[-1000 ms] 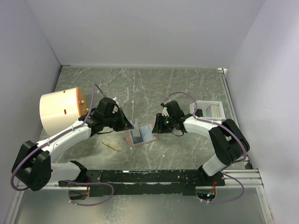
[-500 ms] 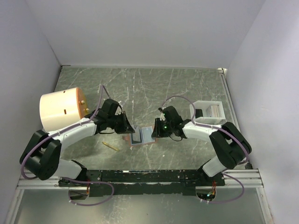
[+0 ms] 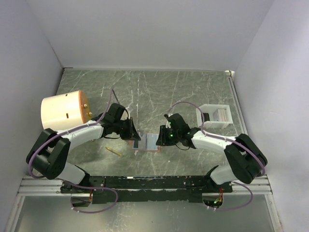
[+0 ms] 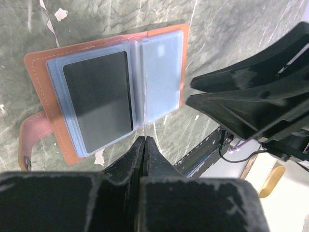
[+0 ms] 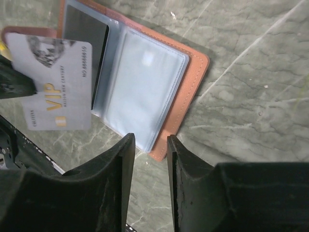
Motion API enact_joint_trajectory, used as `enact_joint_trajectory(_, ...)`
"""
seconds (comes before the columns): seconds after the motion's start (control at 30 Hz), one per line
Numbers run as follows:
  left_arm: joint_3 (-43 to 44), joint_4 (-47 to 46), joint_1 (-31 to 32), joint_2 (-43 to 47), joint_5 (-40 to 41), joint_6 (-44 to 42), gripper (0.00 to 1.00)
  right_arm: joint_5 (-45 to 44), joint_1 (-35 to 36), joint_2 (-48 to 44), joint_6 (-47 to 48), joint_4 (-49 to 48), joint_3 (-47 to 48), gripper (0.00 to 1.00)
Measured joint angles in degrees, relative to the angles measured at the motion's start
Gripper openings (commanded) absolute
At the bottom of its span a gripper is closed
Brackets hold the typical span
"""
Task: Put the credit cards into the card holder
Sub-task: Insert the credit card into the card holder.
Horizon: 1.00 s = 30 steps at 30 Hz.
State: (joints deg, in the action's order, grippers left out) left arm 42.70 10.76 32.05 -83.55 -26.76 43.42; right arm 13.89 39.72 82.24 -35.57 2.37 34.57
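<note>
Left tool (image 4: 145, 139) grips credit card (image 5: 50, 82) edge-up, lengthwise over open card holder (image 4: 36, 67).

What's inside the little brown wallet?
The open card holder has clear sleeves. One holds a dark card; the facing sleeve looks empty. Sleeves stacked underneath are covered, so their contents are hidden. The left gripper holds a VIP card outside it.

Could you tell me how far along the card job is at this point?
Done: the card holder lies open, one dark card seemingly sleeved. In hand: the left gripper pinches a VIP card over it; the right gripper stands open at its edge. Left: insert that card, then the cards in the white tray.
</note>
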Motion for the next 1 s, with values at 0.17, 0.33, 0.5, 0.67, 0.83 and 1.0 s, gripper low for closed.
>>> enact_joint_trajectory(0.17, 0.13, 0.04, 0.00, -1.81, -0.74, -1.57, 0.07, -3.48, 0.00, -3.30, -0.42, 1.84, 0.52, 0.36)
enact_joint_trajectory(0.33, 0.94, 0.07, 0.00, -2.71, -1.09, -2.84, 0.07, -5.73, 0.00, -2.14, -1.31, 2.19, 1.97, 0.34)
enact_joint_trajectory(0.5, 2.14, 0.00, 0.00, -4.70, -2.14, -3.65, 0.07, -6.32, 0.00, 1.75, -1.66, 1.16, 3.19, 0.27)
enact_joint_trajectory(0.67, 3.32, 0.50, 0.00, -6.49, -2.25, -4.13, 0.07, -6.67, -0.02, 5.18, -1.20, 0.17, 3.80, 0.21)
enact_joint_trajectory(0.83, 3.80, 0.39, 0.00, -7.04, -2.43, -4.24, 0.07, -6.71, -0.02, 6.27, -0.37, -1.86, 3.82, 0.14)
enact_joint_trajectory(1.0, 3.80, 0.87, 0.00, -7.80, -2.32, -4.26, 0.07, -6.95, -0.02, 6.75, 0.24, -2.80, 3.82, 0.10)
